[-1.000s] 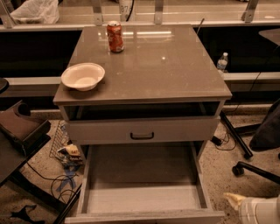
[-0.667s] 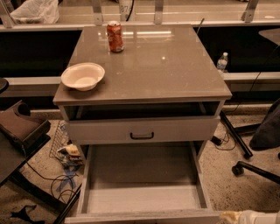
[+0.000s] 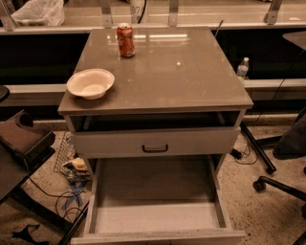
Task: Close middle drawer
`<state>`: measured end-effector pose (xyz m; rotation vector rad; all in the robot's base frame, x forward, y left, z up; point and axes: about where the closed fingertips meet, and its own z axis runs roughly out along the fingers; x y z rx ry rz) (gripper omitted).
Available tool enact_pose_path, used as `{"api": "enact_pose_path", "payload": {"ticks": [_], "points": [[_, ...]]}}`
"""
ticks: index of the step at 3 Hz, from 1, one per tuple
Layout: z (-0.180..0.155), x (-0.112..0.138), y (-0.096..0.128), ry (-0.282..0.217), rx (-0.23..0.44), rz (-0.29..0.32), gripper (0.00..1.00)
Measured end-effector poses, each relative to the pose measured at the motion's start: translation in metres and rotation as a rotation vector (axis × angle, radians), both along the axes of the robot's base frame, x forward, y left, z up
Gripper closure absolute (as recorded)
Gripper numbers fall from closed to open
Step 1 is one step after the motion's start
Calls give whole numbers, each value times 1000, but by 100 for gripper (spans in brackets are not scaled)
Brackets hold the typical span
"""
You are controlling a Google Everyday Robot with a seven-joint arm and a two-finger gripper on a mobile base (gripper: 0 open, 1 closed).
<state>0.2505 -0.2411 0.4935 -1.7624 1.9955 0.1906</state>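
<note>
Dropped out of sight past 5 o'clock: end effector no longer in frame, grip impossible to tell. Left gaping fully open at 6 o'clock: middle drawer (image 3: 155,217), below the surface (image 3: 162,72). Judged unpushed; closing stroke yet to come.

A speckled floor (image 3: 267,215) is seen at 4 o'clock, where a black chair base (image 3: 282,185) is parked. Loose cables (image 3: 57,198) are strewn at 8 o'clock. A pale ledge (image 3: 220,14) is lit at 12 o'clock.
</note>
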Motion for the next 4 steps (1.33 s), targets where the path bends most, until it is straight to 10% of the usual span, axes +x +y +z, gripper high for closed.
{"api": "enact_pose_path", "payload": {"ticks": [4], "points": [[-85,57,48,-4,292,-39,100]]}}
